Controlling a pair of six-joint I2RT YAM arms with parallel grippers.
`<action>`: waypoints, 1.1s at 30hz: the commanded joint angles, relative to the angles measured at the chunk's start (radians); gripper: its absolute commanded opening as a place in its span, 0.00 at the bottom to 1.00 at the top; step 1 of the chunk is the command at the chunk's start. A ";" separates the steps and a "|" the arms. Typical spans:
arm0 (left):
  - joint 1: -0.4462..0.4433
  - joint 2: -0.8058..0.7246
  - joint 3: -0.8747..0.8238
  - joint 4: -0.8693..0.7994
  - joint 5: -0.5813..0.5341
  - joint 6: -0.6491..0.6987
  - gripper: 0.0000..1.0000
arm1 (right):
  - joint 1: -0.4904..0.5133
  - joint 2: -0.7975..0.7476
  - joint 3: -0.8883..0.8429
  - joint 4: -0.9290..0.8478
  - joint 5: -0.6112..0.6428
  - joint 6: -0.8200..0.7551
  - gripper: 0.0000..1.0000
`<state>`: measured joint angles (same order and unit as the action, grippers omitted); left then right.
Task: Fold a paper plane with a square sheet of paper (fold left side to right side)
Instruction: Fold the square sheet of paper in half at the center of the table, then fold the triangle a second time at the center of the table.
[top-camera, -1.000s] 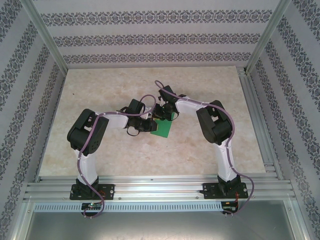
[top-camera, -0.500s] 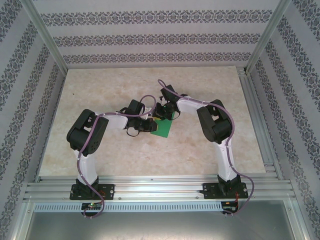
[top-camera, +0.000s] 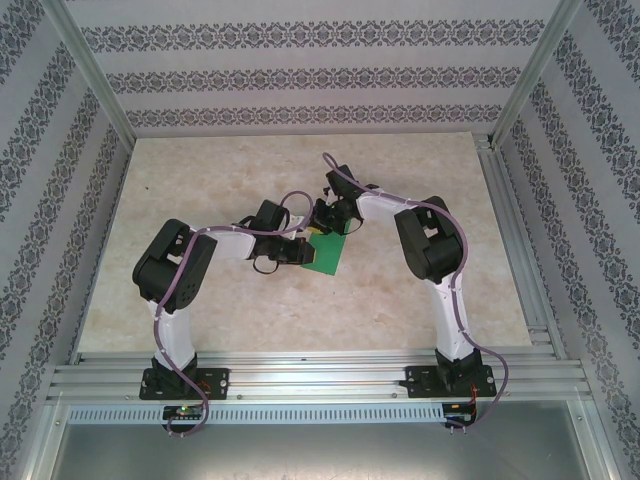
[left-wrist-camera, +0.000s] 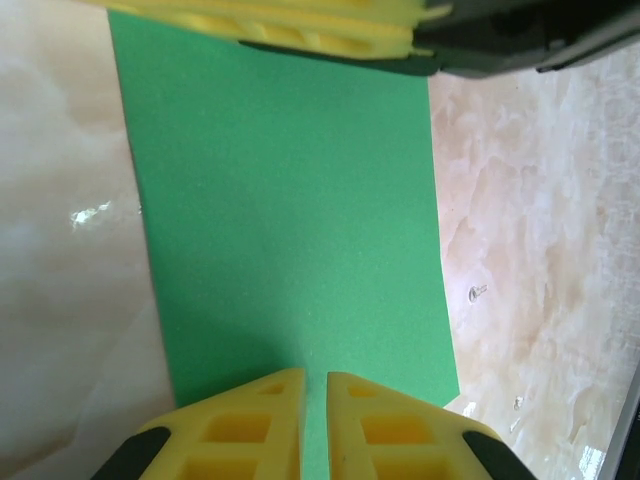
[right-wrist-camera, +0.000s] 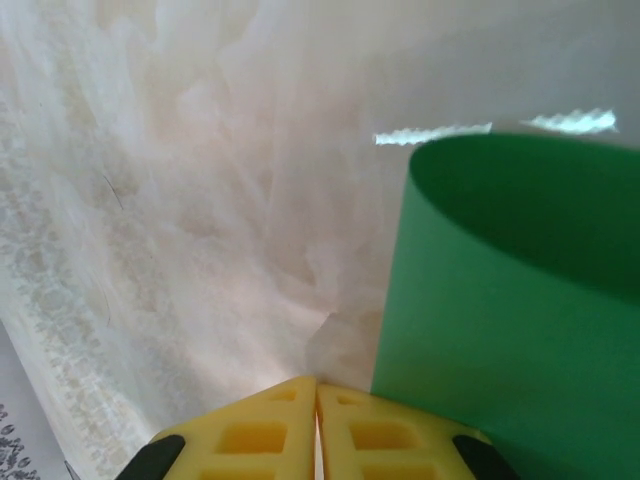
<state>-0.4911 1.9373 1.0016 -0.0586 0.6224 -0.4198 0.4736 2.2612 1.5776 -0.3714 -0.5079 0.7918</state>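
1. Green and flat, the square sheet of paper is lying mid-tabletop in the top view. The left end effector is sitting at its left edge and the right end effector at its far edge.
2. In the left wrist view, the left end effector is showing only a narrow slit between its fingers over the sheet's near edge. Whether it is pinching paper I cannot tell.
3. In the right wrist view, the right end effector is pressing its fingers together, with the sheet curling upward just beside them.
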 joint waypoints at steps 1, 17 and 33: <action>-0.016 0.061 -0.077 -0.206 -0.084 0.042 0.15 | -0.099 0.065 0.064 0.207 0.304 0.007 0.10; -0.016 0.042 -0.090 -0.214 -0.094 0.041 0.15 | -0.129 0.129 0.259 0.024 0.382 -0.126 0.10; -0.015 -0.222 0.038 -0.260 -0.046 -0.028 0.31 | -0.165 -0.444 -0.222 0.034 0.210 -0.324 0.42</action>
<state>-0.4942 1.8072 0.9890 -0.2581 0.5995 -0.4225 0.3176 1.9034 1.4574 -0.3500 -0.2321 0.5190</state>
